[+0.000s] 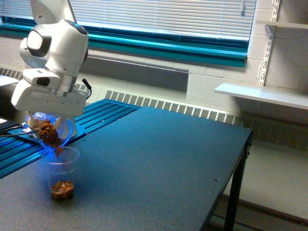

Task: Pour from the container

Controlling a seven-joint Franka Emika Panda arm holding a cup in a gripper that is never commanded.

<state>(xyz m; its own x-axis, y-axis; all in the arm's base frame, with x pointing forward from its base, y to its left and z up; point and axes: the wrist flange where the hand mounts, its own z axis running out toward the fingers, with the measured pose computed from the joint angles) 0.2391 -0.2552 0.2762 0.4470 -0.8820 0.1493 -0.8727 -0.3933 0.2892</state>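
The container [49,132], a small rounded clear plastic cup with brown nut-like pieces inside, is tipped mouth-down at the exterior view's left. My gripper [45,122] is shut on it, its fingers mostly hidden under the white hand. A few brown pieces hang at the container's lip, right over a taller tapered clear cup [61,172] that stands upright on the dark table [159,163]. That cup has a shallow layer of brown pieces at its bottom.
A blue ribbed surface [94,115] lies behind the cups at the left. The table's right edge [243,159] drops to the floor. A radiator and window sill run along the back wall, and a white shelf [262,94] juts out at right.
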